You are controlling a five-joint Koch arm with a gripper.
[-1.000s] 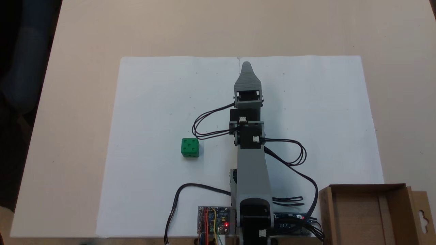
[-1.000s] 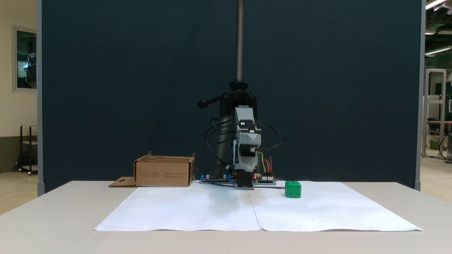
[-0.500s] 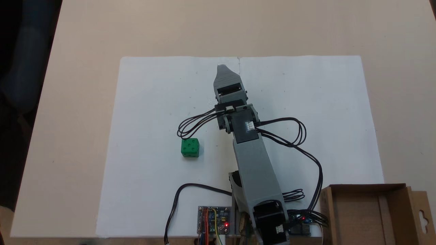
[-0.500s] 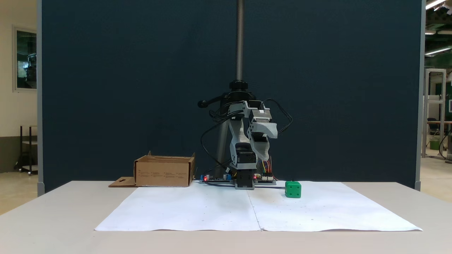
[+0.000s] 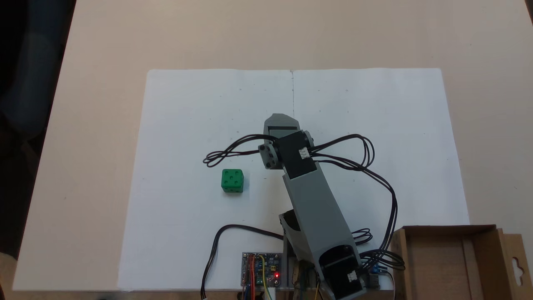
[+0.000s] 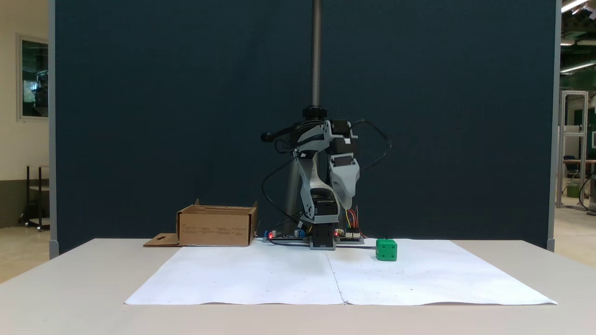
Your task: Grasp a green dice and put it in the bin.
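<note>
The green dice (image 5: 232, 180) rests on the white paper, left of the arm in a fixed view from above; from the front it (image 6: 386, 250) lies right of the arm's base. My gripper (image 5: 281, 123) is raised well above the paper and hangs pointing down (image 6: 349, 204), apart from the dice and holding nothing I can see. Its jaws overlap in both fixed views, so their gap is hidden. The bin (image 5: 454, 258), a brown cardboard box with a hang-hole flap, stands on the other side of the arm's base from the dice (image 6: 216, 226).
A large white paper sheet (image 5: 187, 125) covers the table's middle. A circuit board (image 5: 261, 268) and black cables (image 5: 374, 166) lie by the arm's base. A metal pole (image 6: 316, 56) and a dark blue screen stand behind the arm.
The arm has swung from straight ahead toward the dice's side. The gripper has folded from stretched out over the paper to hanging downward nearer the base. The dice has not moved.
</note>
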